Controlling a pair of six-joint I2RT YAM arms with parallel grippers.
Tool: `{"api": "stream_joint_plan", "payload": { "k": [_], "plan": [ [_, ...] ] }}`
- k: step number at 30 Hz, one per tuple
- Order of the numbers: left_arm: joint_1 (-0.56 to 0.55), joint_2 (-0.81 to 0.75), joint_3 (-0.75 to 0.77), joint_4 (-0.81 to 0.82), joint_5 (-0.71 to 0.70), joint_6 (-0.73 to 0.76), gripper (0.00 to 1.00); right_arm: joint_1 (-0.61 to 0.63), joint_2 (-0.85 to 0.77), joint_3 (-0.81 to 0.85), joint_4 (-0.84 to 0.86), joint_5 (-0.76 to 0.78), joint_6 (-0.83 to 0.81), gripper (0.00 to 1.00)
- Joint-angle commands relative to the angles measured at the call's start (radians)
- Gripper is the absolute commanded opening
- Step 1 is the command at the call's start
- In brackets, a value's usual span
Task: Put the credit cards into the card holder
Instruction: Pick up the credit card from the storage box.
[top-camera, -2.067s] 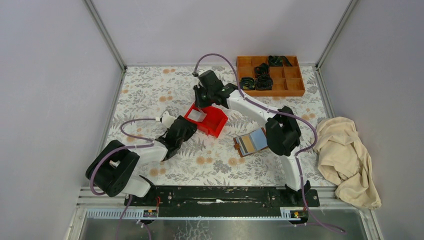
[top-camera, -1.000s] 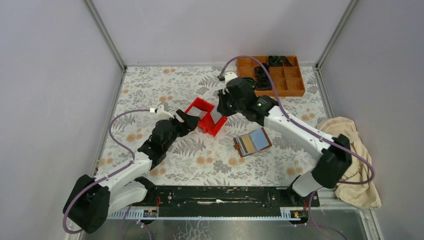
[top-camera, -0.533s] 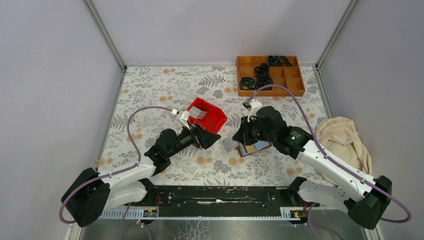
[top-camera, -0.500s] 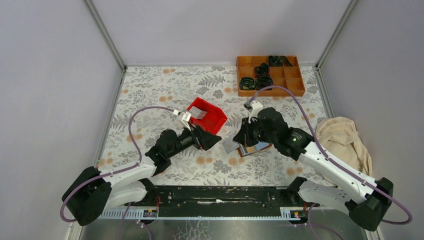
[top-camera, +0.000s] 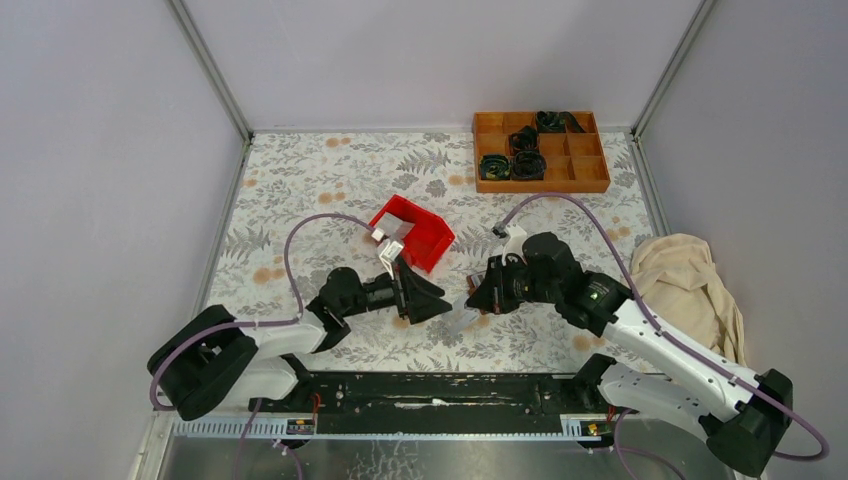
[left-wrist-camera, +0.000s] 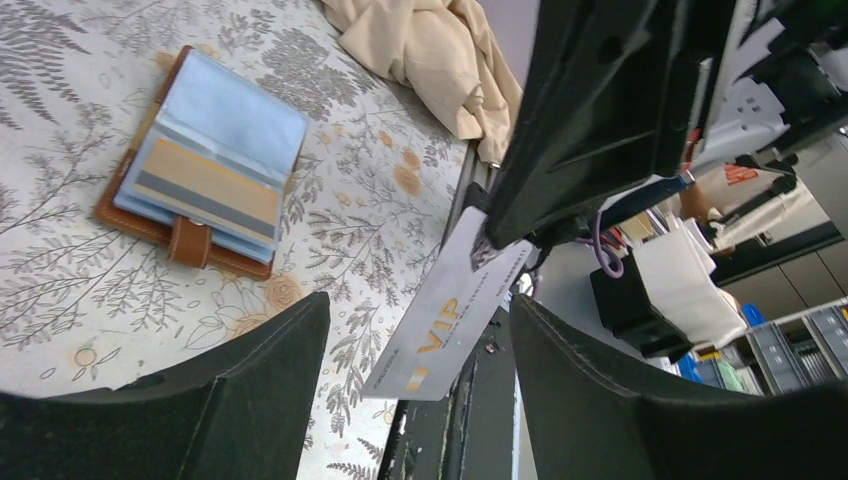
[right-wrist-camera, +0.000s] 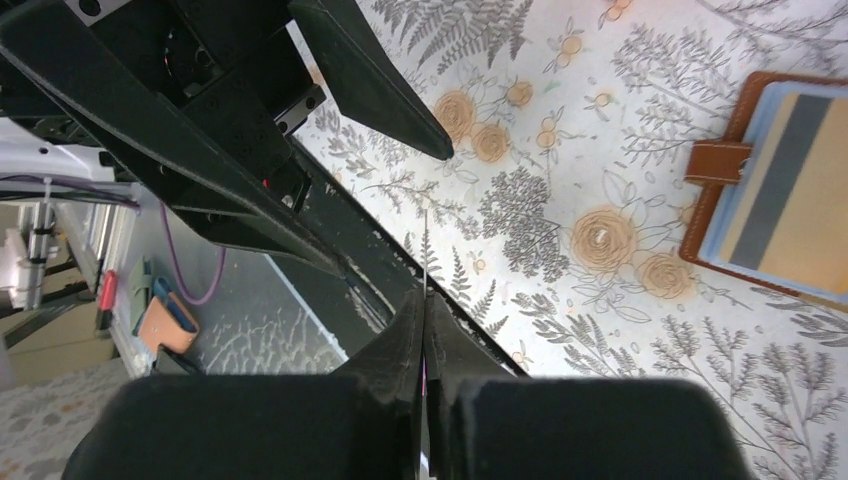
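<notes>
Far left: left claw (top-camera: 428, 297) spread wide, empty, aimed rightward at the other arm.

Straight ahead of its gap, close in: white card (left-wrist-camera: 445, 320) with gold lettering, up off the table (top-camera: 300, 190), broad face turned to this claw. Long axis slants from the pinched top corner down and away to a free lower corner. Cannot tell whether that free end already sits between the open fingers (left-wrist-camera: 200, 400) or just short of them; no contact visible.

Next to the right: right claw (right-wrist-camera: 424, 305) clamped shut on that card's upper end. Seen from there, card runs edge-on, a thin line pointing forward into the gap of the left claw.

Beyond, to the right claw's own right and low on the table: wallet (right-wrist-camera: 790, 190) lying open, strap toward the claws, tan card (left-wrist-camera: 205, 185) showing in one of its clear sleeves. From the left claw, up and to the left of the hanging card, well past it.

Looks like a hand-over or a regrip. Turns on squaring the left fingers to the card's flat faces near the free end, clear of the right claw's pinch. Right claw nearer the wallet.
</notes>
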Motion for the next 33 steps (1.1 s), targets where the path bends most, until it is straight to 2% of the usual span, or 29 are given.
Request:
{"api": "stream_joint_plan", "payload": {
  "k": [1,11,19,25,30,31,33],
  "plan": [
    [-0.005,0.025,0.010,0.120,0.094,0.012,0.72,0.004,0.015,-0.010,0.077,-0.082,0.030,0.00],
    [-0.005,0.113,0.043,0.116,0.188,0.018,0.68,-0.004,0.069,0.011,0.110,-0.141,0.038,0.00],
    [-0.002,0.221,0.058,0.235,0.279,-0.039,0.26,-0.065,0.106,0.013,0.120,-0.203,0.018,0.00],
    [-0.001,0.299,0.058,0.354,0.310,-0.102,0.00,-0.151,0.107,-0.015,0.137,-0.276,0.013,0.00],
    [0.007,0.385,0.067,0.487,0.341,-0.186,0.00,-0.192,0.112,-0.024,0.143,-0.303,0.004,0.00],
    [0.011,0.402,0.066,0.512,0.339,-0.204,0.00,-0.197,0.111,-0.021,0.136,-0.299,-0.001,0.06],
    [0.026,0.429,0.062,0.550,0.322,-0.227,0.00,-0.203,0.102,-0.005,0.096,-0.229,-0.019,0.30]
  ]
}}
